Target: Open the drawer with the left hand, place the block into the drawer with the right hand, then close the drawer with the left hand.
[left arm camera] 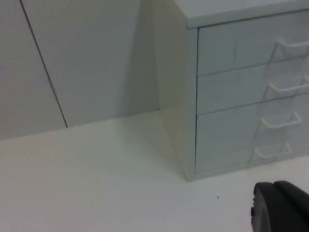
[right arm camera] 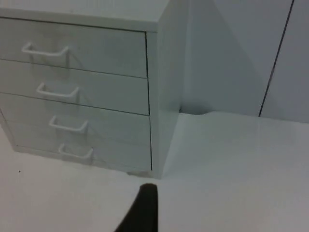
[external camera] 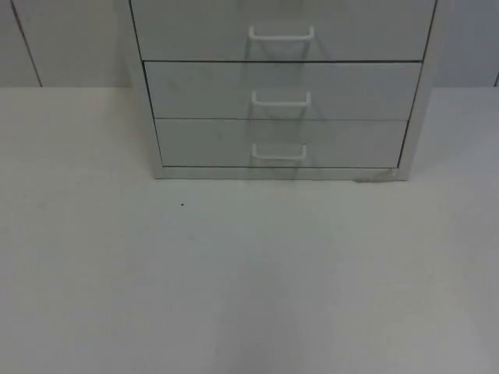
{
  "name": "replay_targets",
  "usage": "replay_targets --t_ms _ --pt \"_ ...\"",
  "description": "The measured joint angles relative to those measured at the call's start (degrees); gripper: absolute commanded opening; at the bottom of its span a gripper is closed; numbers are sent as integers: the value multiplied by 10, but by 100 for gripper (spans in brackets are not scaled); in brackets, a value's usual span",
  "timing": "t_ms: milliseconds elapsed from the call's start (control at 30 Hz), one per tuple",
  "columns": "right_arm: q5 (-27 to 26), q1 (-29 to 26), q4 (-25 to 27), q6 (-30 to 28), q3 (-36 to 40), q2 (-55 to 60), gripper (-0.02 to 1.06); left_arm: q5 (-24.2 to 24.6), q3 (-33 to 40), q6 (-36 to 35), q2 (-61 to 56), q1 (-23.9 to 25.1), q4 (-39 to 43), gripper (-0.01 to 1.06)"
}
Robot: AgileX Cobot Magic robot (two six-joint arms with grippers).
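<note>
A white drawer cabinet (external camera: 281, 86) stands at the back middle of the table, against the wall. All its drawers are shut, each with a white bow handle: the lowest handle (external camera: 278, 152), the one above it (external camera: 281, 98), a third, and a fourth. My left gripper (left arm camera: 280, 205) is moving off the cabinet's left front corner, well short of the cabinet (left arm camera: 231, 96). My right gripper (right arm camera: 142, 210) is moving off the right front corner, also apart from the cabinet (right arm camera: 96, 87). Several shut drawers with handles face both wrist cameras.
The white table top (external camera: 249, 296) stretches from the cabinet's foot toward the front. A tiny dark speck (external camera: 182, 205) lies on it left of the middle. The grey partition wall (left arm camera: 72, 63) with a dark seam runs behind the cabinet.
</note>
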Motion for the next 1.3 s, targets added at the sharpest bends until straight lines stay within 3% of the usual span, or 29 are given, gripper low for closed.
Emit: replay_targets --t_ms 133,367,600,967,1300 --pt "18 0 0 0 42 -59 85 12 16 -18 -76 0 5 0" --pt "73 0 -4 0 120 -171 85 111 18 -84 -187 0 89 0" --pt "121 0 -44 38 157 -250 85 186 35 -120 -198 0 126 0" --pt "148 0 -59 56 180 -251 85 189 116 -122 -198 0 147 0" --pt "149 0 -59 63 180 -251 85 173 130 -139 -198 0 169 0"
